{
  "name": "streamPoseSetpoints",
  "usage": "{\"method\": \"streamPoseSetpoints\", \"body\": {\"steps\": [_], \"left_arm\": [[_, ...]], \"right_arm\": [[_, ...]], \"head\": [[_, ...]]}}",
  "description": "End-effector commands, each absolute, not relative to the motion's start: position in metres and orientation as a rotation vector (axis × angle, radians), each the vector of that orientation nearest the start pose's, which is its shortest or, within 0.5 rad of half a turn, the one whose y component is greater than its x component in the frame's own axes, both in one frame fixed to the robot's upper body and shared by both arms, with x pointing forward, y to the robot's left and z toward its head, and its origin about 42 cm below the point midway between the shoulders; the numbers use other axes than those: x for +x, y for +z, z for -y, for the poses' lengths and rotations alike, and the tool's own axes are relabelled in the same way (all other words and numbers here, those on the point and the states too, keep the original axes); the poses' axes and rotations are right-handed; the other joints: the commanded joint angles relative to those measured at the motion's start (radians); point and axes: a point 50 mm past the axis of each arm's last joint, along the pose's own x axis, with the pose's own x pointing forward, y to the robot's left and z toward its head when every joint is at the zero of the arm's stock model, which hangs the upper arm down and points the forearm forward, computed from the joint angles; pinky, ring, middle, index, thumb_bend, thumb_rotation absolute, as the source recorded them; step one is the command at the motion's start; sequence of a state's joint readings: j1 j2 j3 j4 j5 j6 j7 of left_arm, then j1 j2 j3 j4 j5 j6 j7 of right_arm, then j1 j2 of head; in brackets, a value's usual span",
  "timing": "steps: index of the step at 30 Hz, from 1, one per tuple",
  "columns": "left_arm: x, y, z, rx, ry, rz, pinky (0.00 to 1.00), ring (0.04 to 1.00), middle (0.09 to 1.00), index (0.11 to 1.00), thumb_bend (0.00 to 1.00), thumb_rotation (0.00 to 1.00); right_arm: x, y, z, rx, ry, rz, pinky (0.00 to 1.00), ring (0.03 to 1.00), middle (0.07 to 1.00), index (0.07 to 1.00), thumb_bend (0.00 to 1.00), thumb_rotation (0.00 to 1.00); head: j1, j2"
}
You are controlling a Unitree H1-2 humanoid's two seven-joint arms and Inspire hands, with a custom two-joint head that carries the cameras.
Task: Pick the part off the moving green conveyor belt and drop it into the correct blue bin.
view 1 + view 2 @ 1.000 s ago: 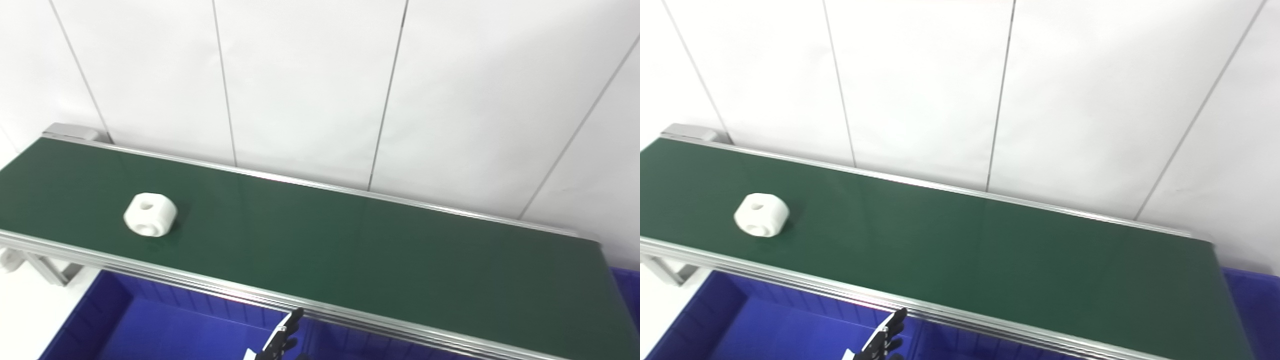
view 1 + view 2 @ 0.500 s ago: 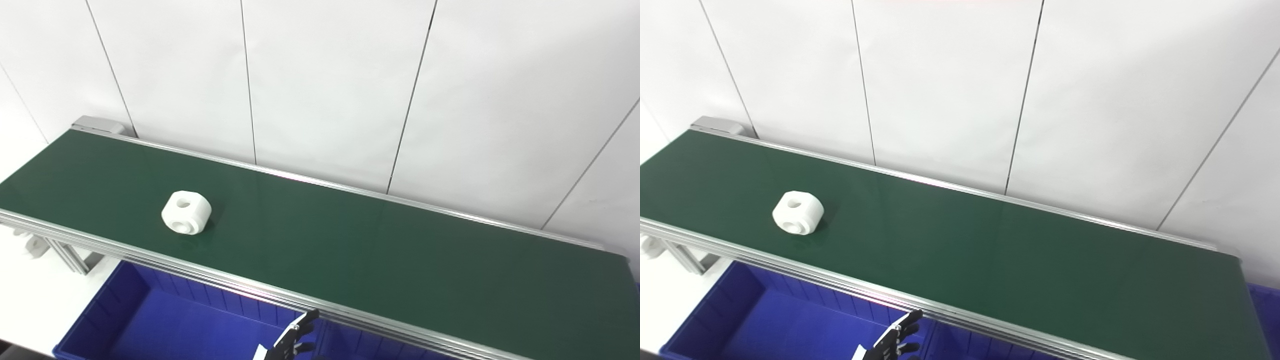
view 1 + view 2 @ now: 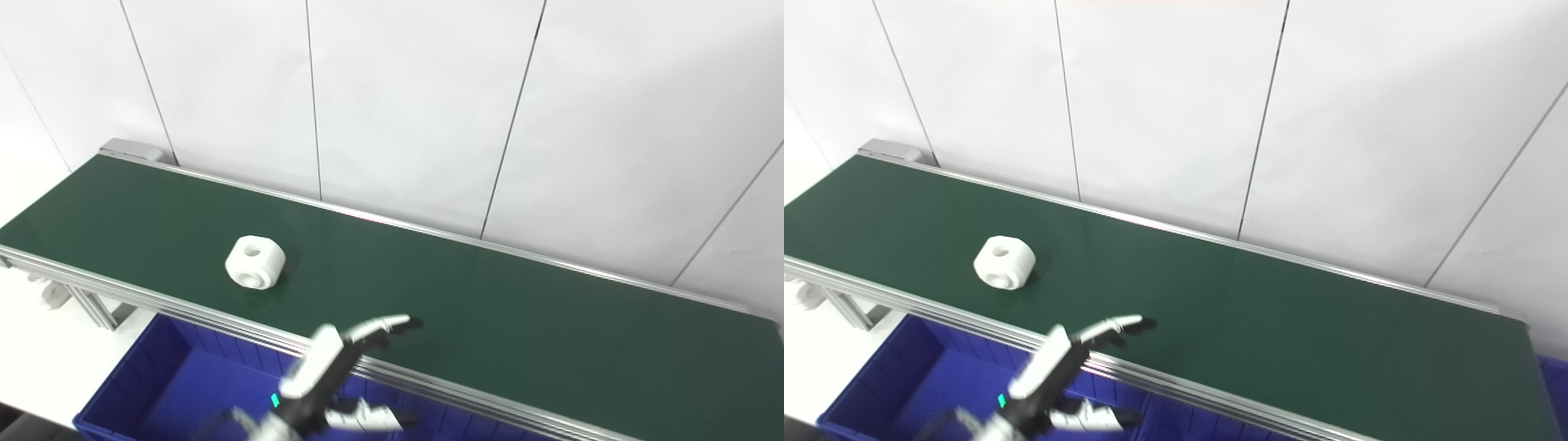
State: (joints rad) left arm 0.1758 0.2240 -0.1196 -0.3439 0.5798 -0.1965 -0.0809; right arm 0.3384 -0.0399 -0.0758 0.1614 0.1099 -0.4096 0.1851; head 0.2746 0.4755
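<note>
Left eye view: we look down on a green conveyor belt (image 3: 490,306) running from the upper left of the frame to the lower right, with white wall panels (image 3: 416,104) behind it.
Part: a white part (image 3: 255,262), rounded, with one hole on top and one on its near face, lies on the belt in the left-centre of the frame, nearer the belt's front rail than its back rail.
Bin: we see a blue bin (image 3: 177,380) below the belt's front rail, at the lower left of the frame; a sliver of blue also shows at the far right edge in the right eye view, too small for us to identify.
Left hand: the left hand (image 3: 343,373) enters from the bottom edge, left of centre, and sits over the belt's front rail, lower right of the part and well apart from it.
Pose: the fingers (image 3: 383,324) reach out toward the right over the near edge of the belt, while the thumb (image 3: 367,419) points right lower down, over the bin, leaving a wide gap between them.
Hand state: spread and holding nothing; the outline is motion-blurred.
Contact: none between hand and part that we can see.
Right hand: out of both frames.
</note>
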Motion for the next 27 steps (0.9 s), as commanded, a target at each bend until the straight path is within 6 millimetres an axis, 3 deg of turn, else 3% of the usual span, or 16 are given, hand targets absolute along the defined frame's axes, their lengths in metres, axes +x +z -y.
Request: {"method": "streamPoseSetpoints", "body": {"steps": [1,9,16,22,27], "left_arm": [[0.237,0.179,-0.236,0.899,-0.250,0.416,0.74,0.793,0.821,0.835,0.86,0.74],[0.305,0.199,-0.274,1.294,-0.299,0.431,0.77,0.757,0.777,0.819,0.90,0.71],[0.354,0.202,-0.298,1.425,-0.334,0.378,0.78,0.796,0.800,0.814,0.91,0.66],[0.383,0.187,-0.316,1.503,-0.351,0.311,0.84,0.839,0.833,0.824,0.88,0.69],[0.396,0.168,-0.330,1.537,-0.351,0.270,0.83,0.820,0.815,0.804,0.87,0.67]], "right_arm": [[0.148,0.025,0.253,0.024,-0.011,0.033,1.00,1.000,1.000,1.000,0.76,1.00],[0.149,0.024,0.250,0.036,0.000,0.031,1.00,1.000,1.000,1.000,0.78,1.00],[0.149,0.025,0.246,0.033,-0.010,0.035,1.00,1.000,1.000,0.994,0.82,1.00],[0.147,0.029,0.242,0.015,-0.011,0.042,1.00,1.000,1.000,0.988,0.83,1.00],[0.147,0.028,0.241,0.037,-0.013,0.042,1.00,0.994,1.000,0.980,0.84,1.00]], "head": [[0.000,0.001],[-0.009,0.003],[-0.021,0.005],[-0.031,0.009],[-0.036,0.010]]}}
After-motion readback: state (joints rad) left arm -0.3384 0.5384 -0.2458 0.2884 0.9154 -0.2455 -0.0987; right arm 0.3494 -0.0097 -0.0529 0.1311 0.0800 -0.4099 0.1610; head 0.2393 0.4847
